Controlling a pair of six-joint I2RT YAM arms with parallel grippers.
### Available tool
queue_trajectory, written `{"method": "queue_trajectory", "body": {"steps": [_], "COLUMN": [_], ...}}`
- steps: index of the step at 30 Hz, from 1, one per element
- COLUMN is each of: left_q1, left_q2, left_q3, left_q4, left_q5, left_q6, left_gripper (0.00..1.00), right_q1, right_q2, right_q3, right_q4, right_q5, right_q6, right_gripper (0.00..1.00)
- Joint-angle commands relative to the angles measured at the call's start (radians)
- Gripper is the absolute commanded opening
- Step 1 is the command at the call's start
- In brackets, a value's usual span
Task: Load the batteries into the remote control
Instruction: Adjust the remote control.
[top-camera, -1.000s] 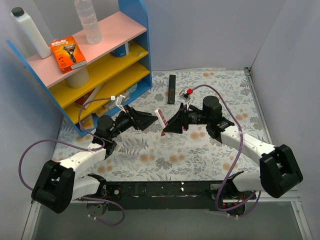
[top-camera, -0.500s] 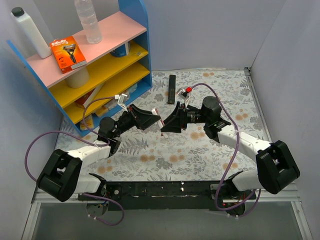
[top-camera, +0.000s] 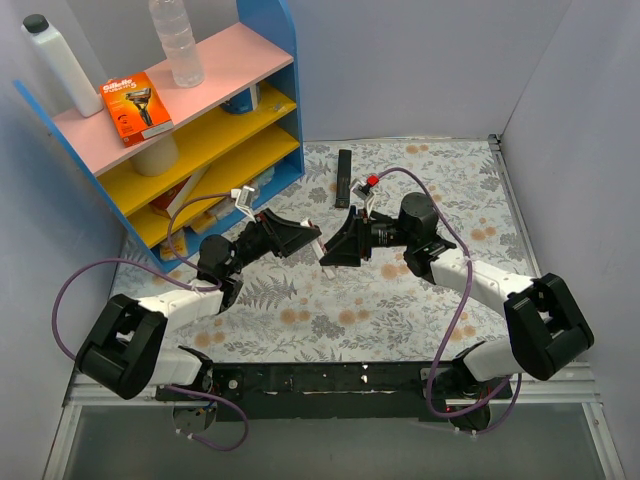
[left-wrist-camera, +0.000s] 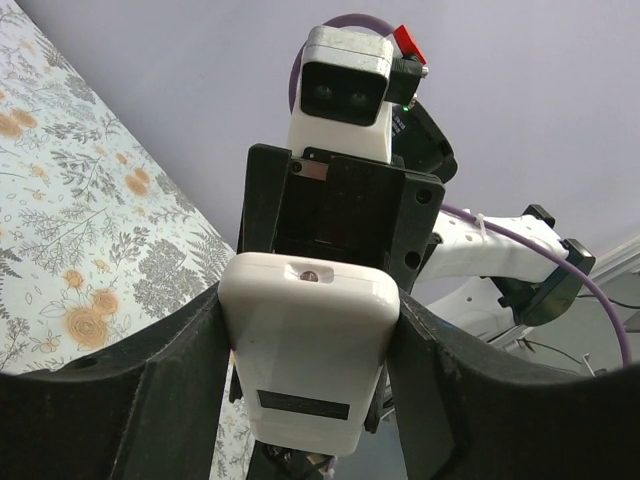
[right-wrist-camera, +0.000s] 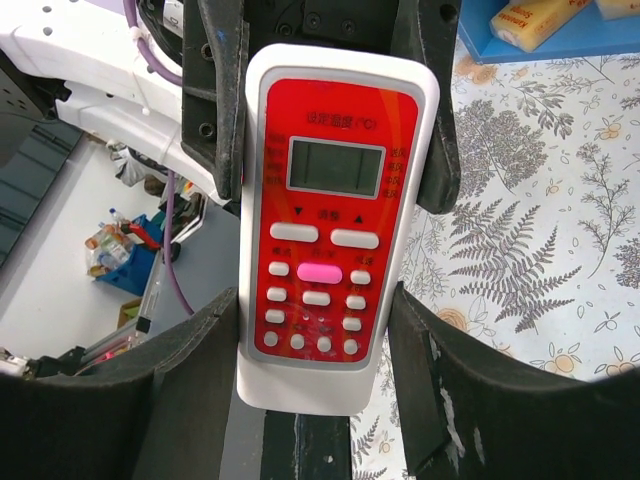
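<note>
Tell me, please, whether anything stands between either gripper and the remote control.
Nothing visible does: the remote control already sits between the jaws of both the left gripper and the right gripper, white back towards the left wrist camera, red face towards the right.

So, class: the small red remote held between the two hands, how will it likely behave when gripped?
The remote looks like a hard plastic shell, so it should stay stiff. Its white back looks smooth, so it may slip between the black fingers. Being small and thin, it is probably light.
</note>
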Motion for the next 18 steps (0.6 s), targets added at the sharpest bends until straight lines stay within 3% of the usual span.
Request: {"method": "queue_trajectory", "body": {"steps": [1, 5, 6, 8, 10, 13, 18], "left_q1": [-0.008, -0.012, -0.012, -0.017, -0.018, -0.018, -0.02], "left_q2": [-0.041, -0.124, -0.144, -0.196, -0.216, -0.206, -0.19], "left_q3": [0.013, 0.032, 0.043, 0.094, 0.143, 0.223, 0.241], "left_q4": [-0.019, -0.241, -0.31, -0.53, -0.765, -0.956, -1.003], "left_q5": [-0.045, -0.163, -0.234, -0.304, -0.408, -0.467, -0.476], "left_q6": [-0.031, 0.01, 0.038, 0.066, 0.083, 0.084, 0.024], "left_gripper": [0.27, 0.1, 0.04, 0.0, 0.0, 0.0, 0.0], "right_q1": [0.004, 0.004, 0.005, 0.011, 0.027, 0.05, 0.105], "right_q2": [0.003, -0.027, -0.038, -0.081, -0.113, -0.177, -0.225], "right_q3": [0.015, 0.028, 0.047, 0.071, 0.094, 0.073, 0.045], "right_q4": [0.065, -0.065, -0.111, -0.275, -0.372, -0.434, -0.448], "right_q5": [-0.009, 0.035, 0.053, 0.145, 0.234, 0.4, 0.572], "right_q6": [-0.006, -0.099, -0.136, -0.271, -0.355, -0.439, -0.486], "right_gripper": [0.36, 0.72, 0.76, 0.83, 0.84, 0.84, 0.83]}}
